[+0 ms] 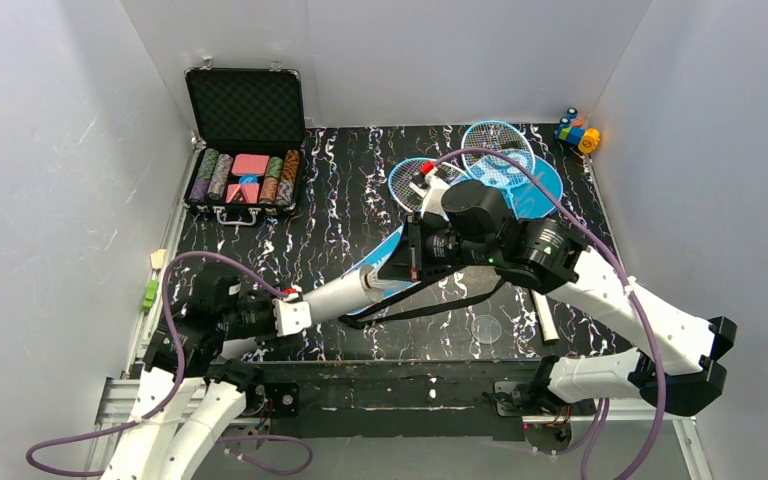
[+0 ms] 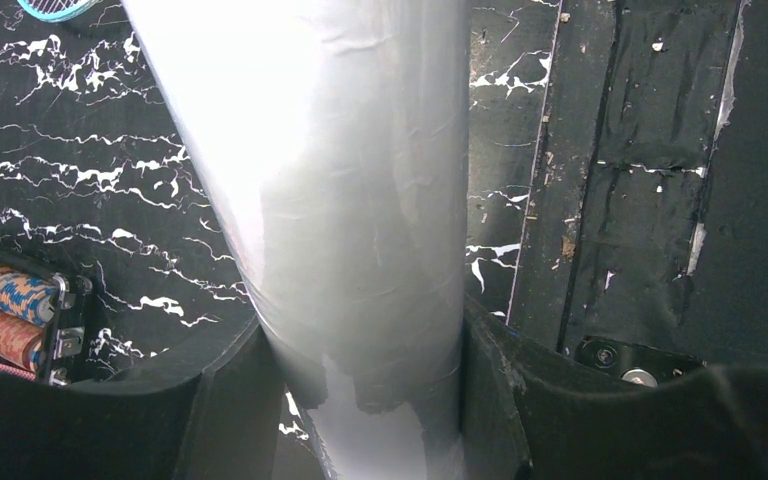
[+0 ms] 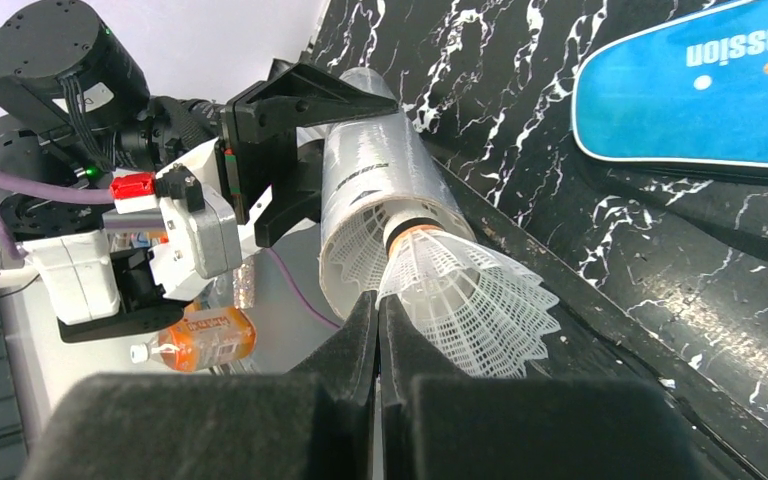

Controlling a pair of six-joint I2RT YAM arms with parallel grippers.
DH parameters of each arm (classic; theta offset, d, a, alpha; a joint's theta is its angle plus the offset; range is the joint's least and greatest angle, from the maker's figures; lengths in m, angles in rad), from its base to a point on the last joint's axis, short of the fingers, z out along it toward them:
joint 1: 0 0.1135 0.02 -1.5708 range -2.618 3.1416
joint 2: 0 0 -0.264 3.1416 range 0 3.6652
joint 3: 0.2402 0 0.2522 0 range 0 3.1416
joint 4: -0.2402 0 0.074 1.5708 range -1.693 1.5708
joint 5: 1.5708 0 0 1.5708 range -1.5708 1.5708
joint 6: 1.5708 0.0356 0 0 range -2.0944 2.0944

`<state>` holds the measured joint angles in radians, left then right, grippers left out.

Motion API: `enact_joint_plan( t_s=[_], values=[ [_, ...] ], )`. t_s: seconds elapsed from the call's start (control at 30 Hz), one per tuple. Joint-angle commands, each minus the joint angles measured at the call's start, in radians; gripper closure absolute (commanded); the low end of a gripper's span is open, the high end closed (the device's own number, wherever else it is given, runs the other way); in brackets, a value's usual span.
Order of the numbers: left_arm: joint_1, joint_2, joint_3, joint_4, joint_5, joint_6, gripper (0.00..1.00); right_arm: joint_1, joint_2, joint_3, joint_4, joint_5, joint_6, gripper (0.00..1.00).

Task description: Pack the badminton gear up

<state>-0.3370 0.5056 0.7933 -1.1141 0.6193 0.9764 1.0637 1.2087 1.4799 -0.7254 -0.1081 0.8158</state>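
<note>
Long white tube (image 2: 340, 200) is gripped between the jaws of the left gripper (image 2: 360, 400), near left. A shuttlecock (image 3: 460, 290) is seated cork-first in its open mouth, skirt out. Right gripper (image 3: 378, 325) is closed tight against the skirt. Blue bag (image 1: 532, 188) and rackets (image 1: 495, 140) are seen far right.

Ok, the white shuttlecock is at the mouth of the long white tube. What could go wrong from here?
1. The white mesh-skirted shuttlecock sits only cork-deep in the long translucent white tube, with its skirt outside. An off-centre push from the shut right gripper could crumple the skirt or tip the shuttlecock out.
2. The left gripper clamps the tube far from that mouth, so pushing may lever the tube askew in its grip.
</note>
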Motion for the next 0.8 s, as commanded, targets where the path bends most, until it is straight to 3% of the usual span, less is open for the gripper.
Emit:
enact_joint_plan(
  t_s=[0.0, 0.3, 0.53, 0.77],
  values=[
    [-0.004, -0.010, 0.027, 0.018, 0.035, 0.014, 0.64, 0.016, 0.019, 0.001, 0.096, -0.037, 0.030, 0.98],
    [-0.004, -0.028, 0.020, 0.015, 0.031, 0.008, 0.64, 0.023, 0.036, 0.018, 0.113, -0.069, 0.038, 0.67],
    [-0.004, -0.034, 0.016, 0.007, 0.033, 0.012, 0.64, 0.021, -0.008, 0.023, 0.116, -0.074, 0.038, 0.56],
    [-0.004, -0.048, 0.028, -0.007, 0.034, 0.011, 0.64, -0.040, -0.107, -0.061, 0.077, -0.013, 0.017, 0.54]
  ],
)
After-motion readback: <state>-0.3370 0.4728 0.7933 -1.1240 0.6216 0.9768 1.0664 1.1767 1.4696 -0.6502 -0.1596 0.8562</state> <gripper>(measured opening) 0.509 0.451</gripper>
